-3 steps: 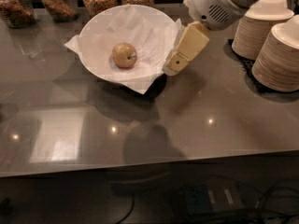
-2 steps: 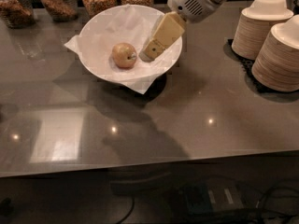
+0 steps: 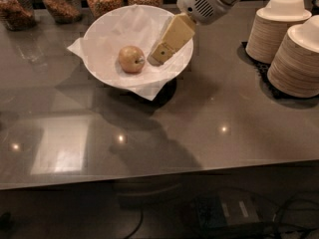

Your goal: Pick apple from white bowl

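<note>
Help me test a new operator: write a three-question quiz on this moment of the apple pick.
1. True or false: the apple lies in the white bowl.
2. Where is the gripper? A) over the white bowl, beside the apple; B) over the stacked disposable bowls; C) above the glass jars.
3. Fill in: the white bowl is lined with crinkled white ____.

Key: 1 true; 2 A; 3 paper.
</note>
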Controlling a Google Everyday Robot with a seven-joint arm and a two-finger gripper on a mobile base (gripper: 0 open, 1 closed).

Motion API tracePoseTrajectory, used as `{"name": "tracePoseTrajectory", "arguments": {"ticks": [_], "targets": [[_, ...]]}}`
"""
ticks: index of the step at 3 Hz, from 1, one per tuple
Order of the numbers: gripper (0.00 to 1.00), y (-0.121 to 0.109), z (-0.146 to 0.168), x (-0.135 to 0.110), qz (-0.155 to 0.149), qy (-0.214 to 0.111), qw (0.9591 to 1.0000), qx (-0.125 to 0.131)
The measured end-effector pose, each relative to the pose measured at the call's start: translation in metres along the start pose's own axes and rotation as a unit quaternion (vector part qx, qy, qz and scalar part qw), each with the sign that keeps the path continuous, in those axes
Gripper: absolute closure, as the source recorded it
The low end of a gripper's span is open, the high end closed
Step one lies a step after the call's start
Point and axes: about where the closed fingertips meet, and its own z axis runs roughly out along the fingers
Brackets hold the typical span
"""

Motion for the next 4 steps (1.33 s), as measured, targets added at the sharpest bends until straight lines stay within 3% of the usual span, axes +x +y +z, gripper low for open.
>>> {"name": "tracePoseTrajectory", "arguments": {"ticks": [2,4], "targets": [[0.00,-0.008,0.054,-0.021,-0.036,-0.061,0.9974,0.013],[0.39,-0.022,0.110,-0.036,-0.040,-0.098,0.9944,0.010]]}}
